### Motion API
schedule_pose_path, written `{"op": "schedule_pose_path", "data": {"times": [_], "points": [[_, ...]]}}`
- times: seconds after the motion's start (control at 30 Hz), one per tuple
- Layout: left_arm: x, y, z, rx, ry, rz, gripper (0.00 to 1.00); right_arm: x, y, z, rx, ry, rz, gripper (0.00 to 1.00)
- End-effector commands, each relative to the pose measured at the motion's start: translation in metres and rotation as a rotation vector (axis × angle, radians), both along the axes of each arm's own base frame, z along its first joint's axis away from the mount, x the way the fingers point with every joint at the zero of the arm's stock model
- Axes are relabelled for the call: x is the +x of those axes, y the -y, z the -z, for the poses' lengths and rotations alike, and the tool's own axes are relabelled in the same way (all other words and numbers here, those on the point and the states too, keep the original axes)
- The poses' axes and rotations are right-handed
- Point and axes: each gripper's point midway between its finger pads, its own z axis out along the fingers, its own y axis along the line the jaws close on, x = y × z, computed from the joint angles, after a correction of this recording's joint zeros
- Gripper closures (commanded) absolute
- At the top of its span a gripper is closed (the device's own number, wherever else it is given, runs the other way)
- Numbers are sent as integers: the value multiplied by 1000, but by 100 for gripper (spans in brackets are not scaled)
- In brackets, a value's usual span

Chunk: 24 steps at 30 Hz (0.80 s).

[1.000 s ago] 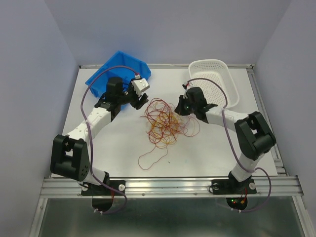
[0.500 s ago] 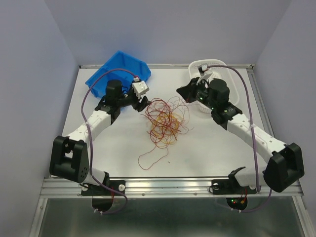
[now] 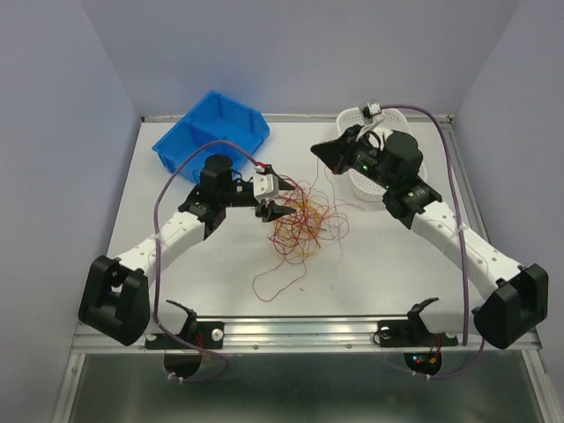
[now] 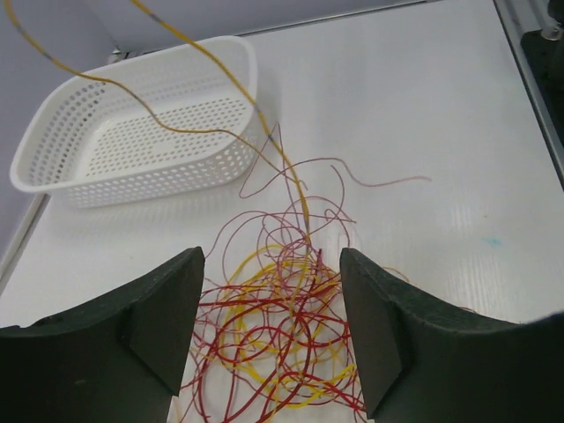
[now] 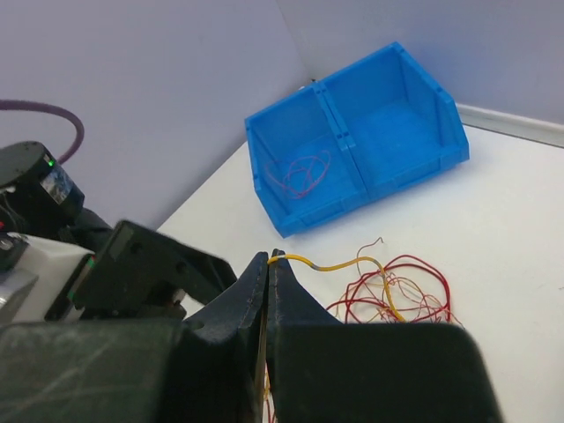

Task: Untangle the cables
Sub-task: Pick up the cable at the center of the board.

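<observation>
Where the thin, curly dark-red and yellow-orange wire cables (image 3: pixel 302 225) lie heaped near the middle of the white worktop (image 3: pixel 211 264), we see the left gripper (image 3: pixel 280 204) raised over the heap's left side. Its jaws are spread, with only loose loops of the heap lying below them. The right gripper (image 3: pixel 315 150) hangs higher, toward the far edge, clenched on a single yellow-orange strand (image 5: pixel 322 266) that runs down into the heap.

A blue plastic two-compartment bin (image 3: pixel 211 134) sits at the far left corner. A white perforated plastic basket (image 3: pixel 357 182) sits at the far right corner, and the right arm crosses over it, hiding much of it from above.

The left wrist view gives us what the overhead view cannot: the basket whole, and the strand climbing out of the heap past the basket's near wall and off the top of the picture. Only the right wrist view shows the pinch itself, the strand caught between the closed fingertips. It also shows a few red strands (image 5: pixel 300 172) lying inside the bin — in the compartment on the left of that view, well apart from the heap.
</observation>
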Motion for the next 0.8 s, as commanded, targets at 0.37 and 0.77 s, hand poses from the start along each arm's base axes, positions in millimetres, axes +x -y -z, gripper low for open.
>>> {"op": "schedule_pose_path", "data": {"times": [0.37,0.77], "points": [[4,25,46,85,-43,56,58,-11,4,-122,165,206,9,100],[13,28,51,79,-86,36,62,-60,19,-263,412,477,-79,99]]}}
